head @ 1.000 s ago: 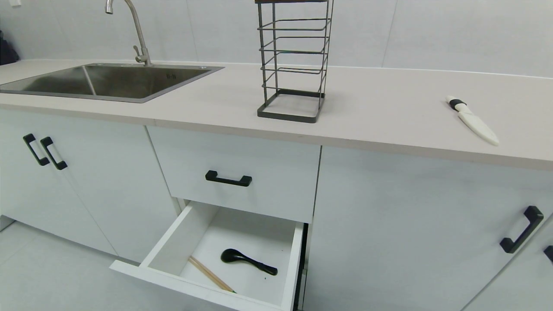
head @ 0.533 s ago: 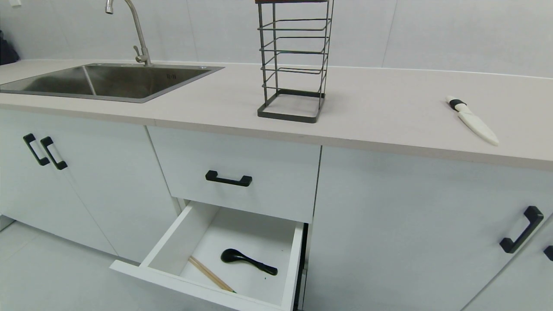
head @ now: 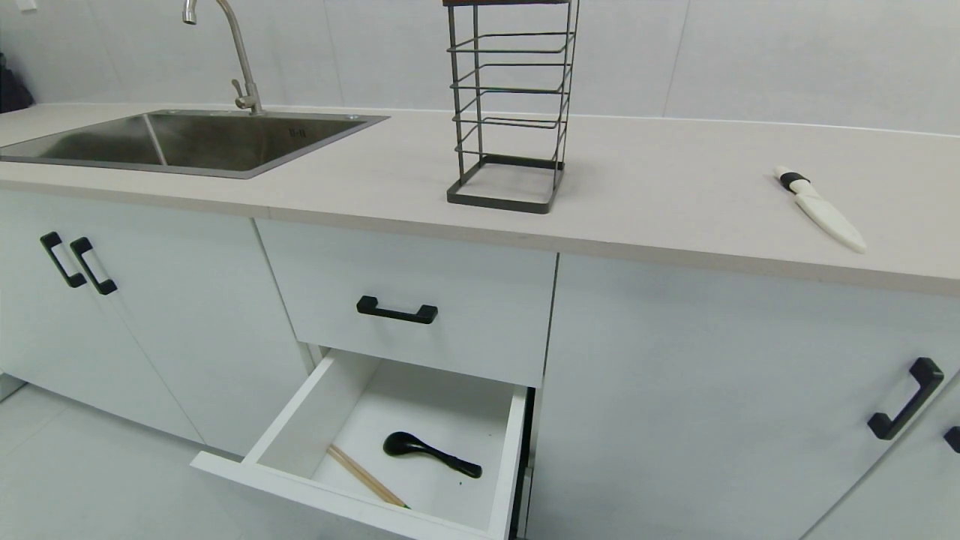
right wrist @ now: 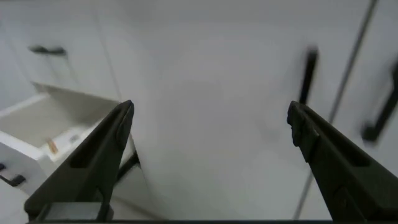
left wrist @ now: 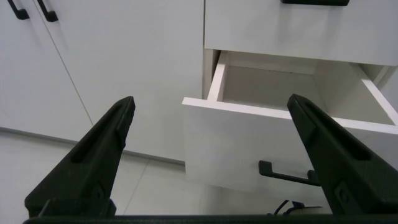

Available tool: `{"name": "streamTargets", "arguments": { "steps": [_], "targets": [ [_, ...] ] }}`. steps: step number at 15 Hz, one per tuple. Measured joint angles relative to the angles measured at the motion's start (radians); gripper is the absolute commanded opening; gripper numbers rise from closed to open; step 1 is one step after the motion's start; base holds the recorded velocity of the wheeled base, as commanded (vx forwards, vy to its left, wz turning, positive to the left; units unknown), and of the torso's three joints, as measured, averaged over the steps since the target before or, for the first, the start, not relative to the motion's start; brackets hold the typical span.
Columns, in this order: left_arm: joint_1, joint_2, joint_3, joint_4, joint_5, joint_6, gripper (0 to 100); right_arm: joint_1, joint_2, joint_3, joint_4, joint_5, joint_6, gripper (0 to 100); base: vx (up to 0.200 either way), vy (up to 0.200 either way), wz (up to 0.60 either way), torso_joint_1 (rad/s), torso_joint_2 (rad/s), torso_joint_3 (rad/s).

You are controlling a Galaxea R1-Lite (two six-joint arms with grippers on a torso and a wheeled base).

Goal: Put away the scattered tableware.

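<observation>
A: First entry, the knife?
B: White knife (head: 819,208), black band at the handle; lying flat on the counter (head: 675,180), far right; well apart from the wire rack (head: 510,112) standing upright mid-counter.
A: The drawer?
B: Lower drawer (head: 345,491), pulled open beneath a shut one; contents, one black spoon (head: 429,454) lying flat on the drawer floor; one pair of wooden chopsticks (head: 366,476) near the spoon but apart from it, one end running to the front wall.
A: The grippers?
B: Left gripper (left wrist: 211,168): fingers spread wide, nothing between them; low, facing the front of the open drawer. Right gripper (right wrist: 208,165): fingers equally wide apart, holding nothing; facing a white cabinet door (right wrist: 217,93), with the drawer off to one side.
A: Other fixtures?
B: Steel sink (head: 187,139) set in the counter at the left; curved tap (head: 236,52) behind it.
</observation>
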State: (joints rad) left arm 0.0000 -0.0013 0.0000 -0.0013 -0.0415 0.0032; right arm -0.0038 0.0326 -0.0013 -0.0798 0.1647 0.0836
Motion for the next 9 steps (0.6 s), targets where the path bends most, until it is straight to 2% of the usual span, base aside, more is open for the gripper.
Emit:
{"name": "streamTargets", "arguments": {
  "steps": [4,7,9],
  "targets": [
    [0.0,0.0,0.0,-0.001,-0.002,-0.002,100,0.001,-0.019,0.001,0.074,-0.234,-0.011,100,0.0,0.0,0.0,0.0,0.0,0.0],
    [0.0,0.0,0.0,0.0,-0.006,0.0,100,0.002,-0.022,0.001,0.083,-0.201,-0.071,100,0.0,0.0,0.0,0.0,0.0,0.0],
    [0.0,0.0,0.0,-0.005,-0.022,0.037,100,0.002,-0.022,0.001,0.083,-0.2,-0.072,100,0.0,0.0,0.0,0.0,0.0,0.0]
  ]
}}
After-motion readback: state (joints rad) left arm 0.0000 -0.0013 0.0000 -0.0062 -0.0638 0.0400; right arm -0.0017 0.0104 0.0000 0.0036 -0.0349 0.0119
